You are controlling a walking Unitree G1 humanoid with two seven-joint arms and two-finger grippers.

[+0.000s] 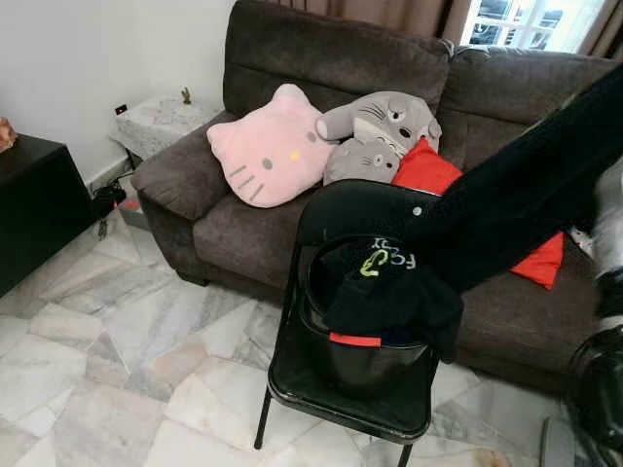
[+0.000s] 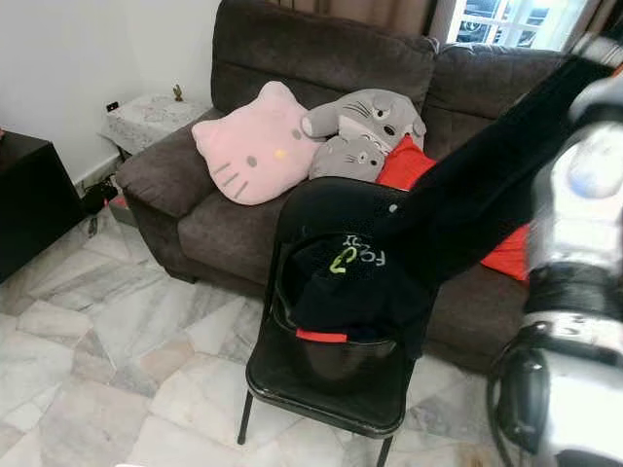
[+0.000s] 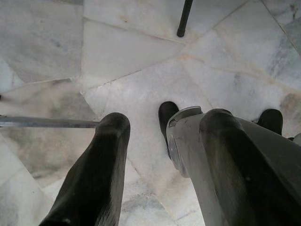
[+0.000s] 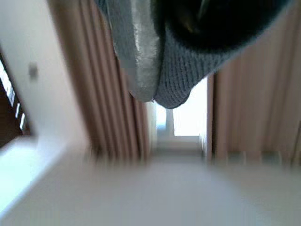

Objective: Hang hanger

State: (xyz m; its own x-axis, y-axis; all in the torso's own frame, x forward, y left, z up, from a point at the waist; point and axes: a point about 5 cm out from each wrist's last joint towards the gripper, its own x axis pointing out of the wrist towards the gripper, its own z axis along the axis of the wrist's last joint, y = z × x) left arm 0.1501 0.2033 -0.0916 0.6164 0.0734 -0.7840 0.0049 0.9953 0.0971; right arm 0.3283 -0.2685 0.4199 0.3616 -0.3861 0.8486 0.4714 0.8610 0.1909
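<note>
A long black garment (image 1: 516, 195) stretches taut from a black folding chair (image 1: 350, 209) up toward the upper right, where my silver right arm (image 2: 584, 195) rises. On the chair seat a dark basket (image 1: 375, 365) holds more black clothing with green and white lettering (image 1: 380, 263). In the right wrist view, dark knitted fabric (image 4: 197, 61) and a grey strip (image 4: 141, 56) hang close to the lens and hide the fingers; the garment seems held there. No hanger can be made out. My left gripper (image 3: 164, 120) hangs open over the marble floor, nothing between its fingers.
A brown sofa (image 1: 292, 58) stands right behind the chair with a pink cat cushion (image 1: 268, 146), a grey cushion (image 1: 375, 131) and a red cushion (image 1: 428, 170). At the left are a black cabinet (image 1: 34, 204) and a side table (image 1: 161, 122). Curtains and a window (image 1: 526, 19) lie beyond.
</note>
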